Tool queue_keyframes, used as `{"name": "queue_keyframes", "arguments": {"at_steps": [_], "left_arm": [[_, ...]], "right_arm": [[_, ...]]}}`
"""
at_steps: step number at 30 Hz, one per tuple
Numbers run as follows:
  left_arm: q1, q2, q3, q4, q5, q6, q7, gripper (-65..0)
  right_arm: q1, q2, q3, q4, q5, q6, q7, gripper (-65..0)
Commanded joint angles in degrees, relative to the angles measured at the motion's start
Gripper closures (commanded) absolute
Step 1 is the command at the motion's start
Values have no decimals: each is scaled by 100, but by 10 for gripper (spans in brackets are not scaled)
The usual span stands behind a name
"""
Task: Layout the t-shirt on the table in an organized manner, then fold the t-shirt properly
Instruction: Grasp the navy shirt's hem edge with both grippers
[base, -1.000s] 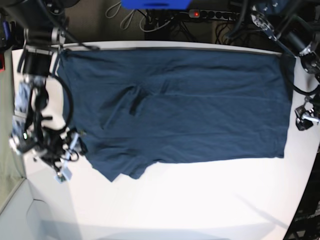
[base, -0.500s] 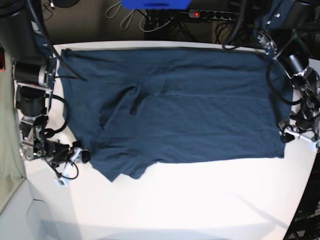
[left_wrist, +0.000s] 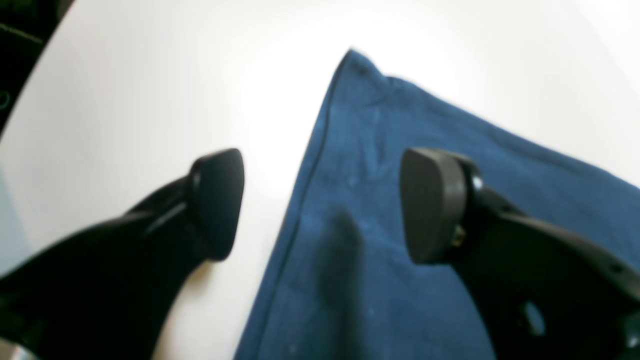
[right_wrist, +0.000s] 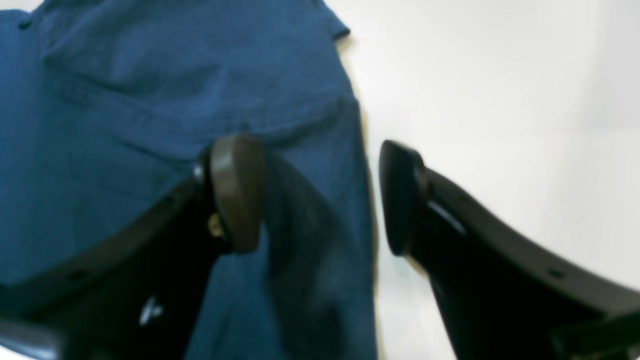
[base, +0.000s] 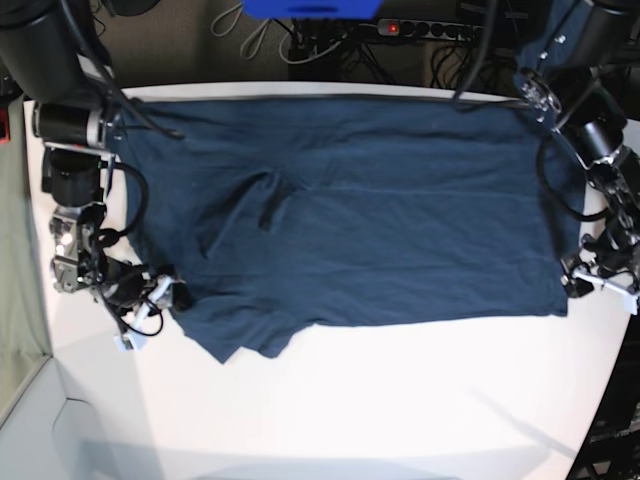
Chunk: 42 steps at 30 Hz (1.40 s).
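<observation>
The dark navy t-shirt (base: 380, 210) lies spread wide across the white table (base: 380, 400), with creases near its middle and a folded-under flap at its lower left. My right gripper (base: 158, 305) stands open at that lower left edge. In the right wrist view the right gripper (right_wrist: 317, 195) straddles the t-shirt (right_wrist: 125, 100) edge, one finger over cloth and one over the bare table (right_wrist: 500, 100). My left gripper (base: 588, 285) is open at the lower right corner. In the left wrist view the left gripper (left_wrist: 322, 202) straddles the hem of the t-shirt (left_wrist: 380, 280).
A power strip (base: 420, 28) with a red light, cables and a blue object (base: 310, 8) lie beyond the table's far edge. The table's curved edge (base: 608, 400) runs down the right side. Both arms' dark links stand at the shirt's upper corners.
The left gripper has come down along the shirt's right edge to its lower corner. The right gripper has come down at the lower left edge. Both jaws stay open.
</observation>
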Motion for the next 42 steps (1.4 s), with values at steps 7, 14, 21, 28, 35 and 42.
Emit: {"name": "queue_keyframes", "arguments": {"at_steps": [7,14,21,28,35,42], "left_arm": [[-616,-321,12,-676,-62,-7,-338,-475],[-1099,-751,1340,-2628,-71,-7,-1762,-473],[-1337,-787,1665,-3498,-71,1,-2448,-473],[-1143,-787,1630,-3507,-106,1,-2474,-472],[-1003,-787,1630,-3516,-106,1,-2474,-183],[-1003,-787,1665,-3498,-106,406,-2474,-5]], "right_arm": [[-11,27,0,20,-97,43,-278,0],[-196,27,-8,20,-97,43,-269,0],[-205,36,-8,20,-97,43,-278,0],[-213,54,-8,20,-97,43,-278,0],[-196,54,-8,20,-97,43,-278,0],[-196,54,0,20,-97,43,-278,0]]}}
